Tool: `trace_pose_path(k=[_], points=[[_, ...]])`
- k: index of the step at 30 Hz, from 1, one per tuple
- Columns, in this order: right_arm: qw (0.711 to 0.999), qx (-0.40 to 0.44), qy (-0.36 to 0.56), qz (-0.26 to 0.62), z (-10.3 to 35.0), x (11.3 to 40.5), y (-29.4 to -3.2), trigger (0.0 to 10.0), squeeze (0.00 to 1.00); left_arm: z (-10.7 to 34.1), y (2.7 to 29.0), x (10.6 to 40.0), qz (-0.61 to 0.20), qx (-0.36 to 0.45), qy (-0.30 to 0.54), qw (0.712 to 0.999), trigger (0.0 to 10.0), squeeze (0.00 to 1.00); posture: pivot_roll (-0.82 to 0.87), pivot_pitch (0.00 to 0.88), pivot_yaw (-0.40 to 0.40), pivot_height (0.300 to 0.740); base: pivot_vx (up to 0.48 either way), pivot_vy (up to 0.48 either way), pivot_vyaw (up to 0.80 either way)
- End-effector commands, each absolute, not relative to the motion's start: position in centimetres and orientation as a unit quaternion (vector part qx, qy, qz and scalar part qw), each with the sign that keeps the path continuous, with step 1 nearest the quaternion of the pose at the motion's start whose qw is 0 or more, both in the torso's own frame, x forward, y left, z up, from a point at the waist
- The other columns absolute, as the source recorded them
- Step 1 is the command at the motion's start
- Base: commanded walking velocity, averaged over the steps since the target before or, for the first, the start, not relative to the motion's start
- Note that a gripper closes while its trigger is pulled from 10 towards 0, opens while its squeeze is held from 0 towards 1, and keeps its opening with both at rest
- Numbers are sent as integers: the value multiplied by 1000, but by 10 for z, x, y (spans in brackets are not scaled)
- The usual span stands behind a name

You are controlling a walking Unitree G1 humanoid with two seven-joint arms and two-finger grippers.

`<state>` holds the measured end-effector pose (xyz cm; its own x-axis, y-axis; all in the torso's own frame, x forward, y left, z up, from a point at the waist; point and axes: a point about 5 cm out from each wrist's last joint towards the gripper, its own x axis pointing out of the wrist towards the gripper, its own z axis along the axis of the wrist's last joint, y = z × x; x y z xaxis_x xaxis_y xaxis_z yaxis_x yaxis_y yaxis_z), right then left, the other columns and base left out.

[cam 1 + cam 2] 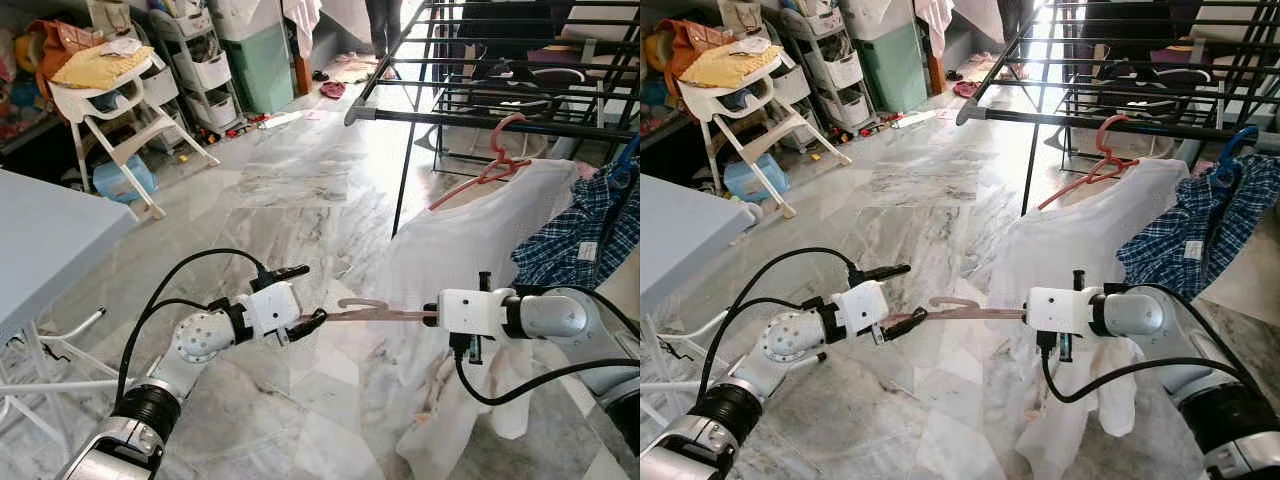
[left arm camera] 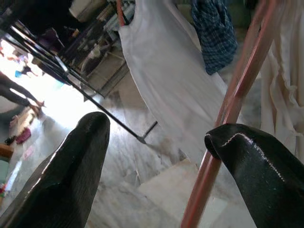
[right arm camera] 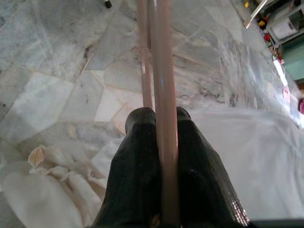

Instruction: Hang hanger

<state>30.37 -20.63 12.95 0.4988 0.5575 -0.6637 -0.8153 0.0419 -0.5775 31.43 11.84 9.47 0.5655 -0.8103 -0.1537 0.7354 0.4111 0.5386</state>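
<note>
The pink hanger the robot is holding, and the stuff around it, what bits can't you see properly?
- Pink hanger: in the left eye view its far end is hidden inside the right gripper.
- White garment hanging below: its shape is lost in folds behind the right arm.
- Left gripper: whether the lower finger touches the hanger is unclear; in the left wrist view the hanger is blurred.
- Drying rack: cut off by the top edge.

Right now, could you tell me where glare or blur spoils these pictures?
Left eye view: daylight washes out the floor behind the drying rack. Left wrist view: blown-out patch beside the soft, near fingers. Right wrist view: the hanger is blurred between the fingers.
</note>
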Motion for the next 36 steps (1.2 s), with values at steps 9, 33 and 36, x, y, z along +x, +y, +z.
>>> trace_pose_path(k=[9, 33, 36], points=[[726, -522, 127, 430, 122, 314, -217, 10000, 0, 114, 130, 323, -408, 247, -101, 873, 10000, 0, -141, 34, 167, 740, 0, 0, 0], [724, -546, 87, 413, 144, 326, -225, 10000, 0, 88, 134, 306, -501, 288, -24, 816, 10000, 0, -140, 30, 171, 740, 0, 0, 0], [714, -537, 69, 444, 150, 320, -217, 10000, 0, 84, 131, 304, -515, 287, -13, 808, 10000, 0, -141, 30, 172, 740, 0, 0, 0]])
